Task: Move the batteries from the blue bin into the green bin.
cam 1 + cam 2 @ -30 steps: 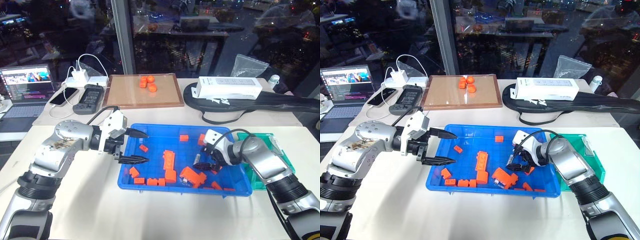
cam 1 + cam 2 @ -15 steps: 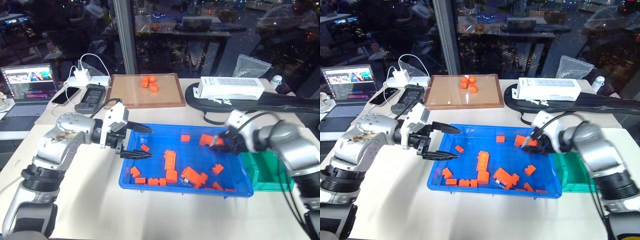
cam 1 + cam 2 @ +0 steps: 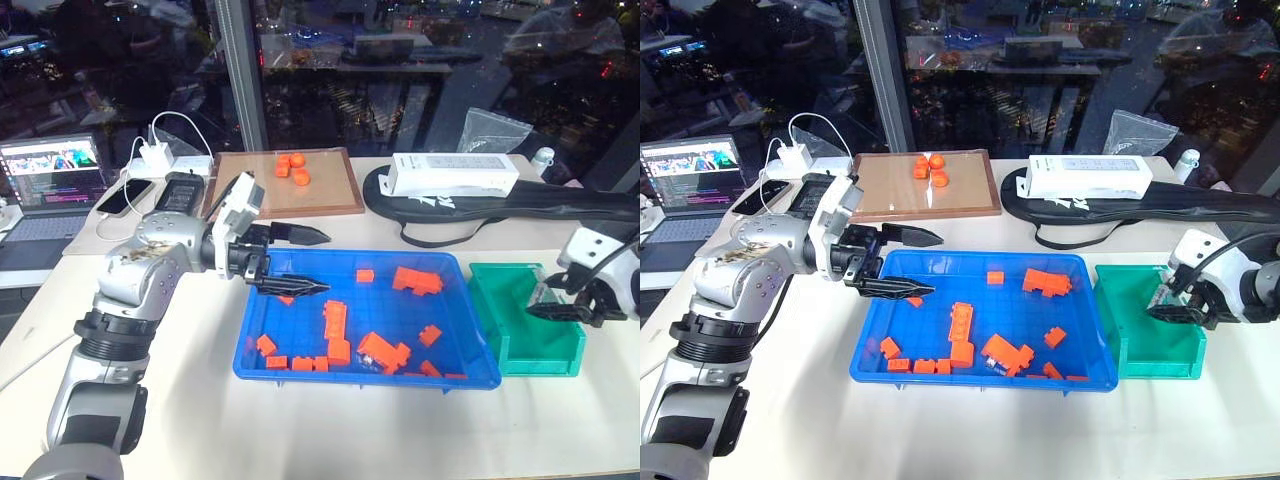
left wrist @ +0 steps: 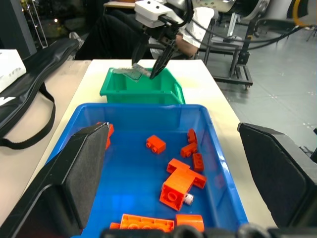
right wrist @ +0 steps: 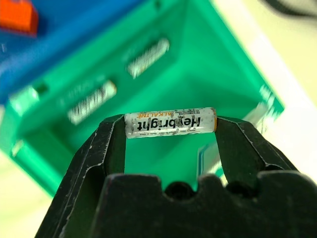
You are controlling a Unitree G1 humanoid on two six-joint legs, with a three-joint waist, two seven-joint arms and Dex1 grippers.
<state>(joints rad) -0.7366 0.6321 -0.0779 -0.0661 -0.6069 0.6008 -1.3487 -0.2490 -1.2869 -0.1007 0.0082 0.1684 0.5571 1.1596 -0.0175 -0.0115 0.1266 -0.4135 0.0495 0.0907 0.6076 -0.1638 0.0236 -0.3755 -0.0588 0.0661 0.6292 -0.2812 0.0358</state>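
My right pincer point(image 5: 171, 124) grips a battery point(image 5: 170, 122) endwise above the green bin point(image 3: 524, 340); left pincer point(image 3: 308, 262) gapes over the blue bin point(image 3: 365, 372). Next: release.

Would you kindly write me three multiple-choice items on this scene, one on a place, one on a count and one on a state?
1. Where is the right pincer?
A. over the green bin
B. over the wooden board
C. over the laptop

2. How many batteries already lie inside the green bin?
A. none
B. two
C. five

3. What state is the left pincer in?
A. shut on an orange block
B. open and holding nothing
C. shut on a cable

Answers:
1. A: the right pincer hangs above the green bin.
2. B: two batteries lie on its floor under the held battery.
3. B: the left pincer is spread wide over the blue bin.
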